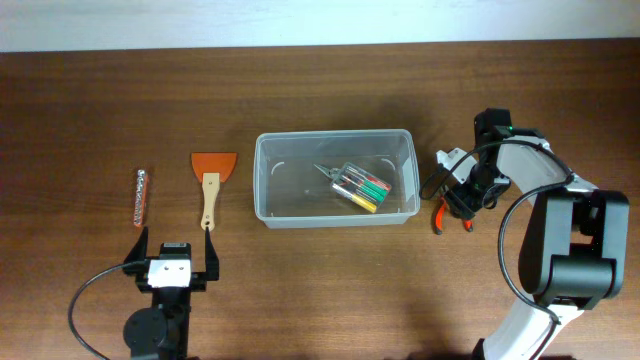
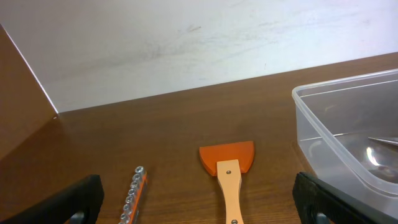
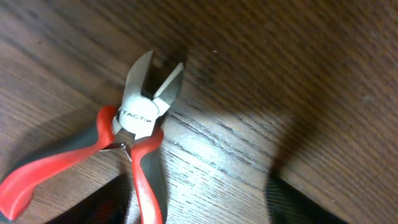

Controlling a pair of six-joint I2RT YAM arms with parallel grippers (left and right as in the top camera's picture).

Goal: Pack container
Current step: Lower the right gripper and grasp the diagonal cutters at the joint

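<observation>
Beneath your right claw [image 3: 202, 200], fingers apart astride one red handle of the side cutters [image 3: 138, 115], an off-centre pinch could let them pivot and drop short of the clear container [image 1: 335, 136] near its left.

A dark brown, wood-grain worktop [image 1: 320, 290] fills the overhead view. Along its 12 o'clock edge runs a pale, off-white wall [image 1: 300, 20], faintly scuffed. Light falls from above, leaving a bright sheen on the wood.

The brown wooden table [image 1: 330, 290] carries a bit strip [image 1: 141, 197], an orange scraper [image 1: 211, 182], the clear container [image 1: 335, 136] and red-handled pliers [image 3: 138, 118].
</observation>
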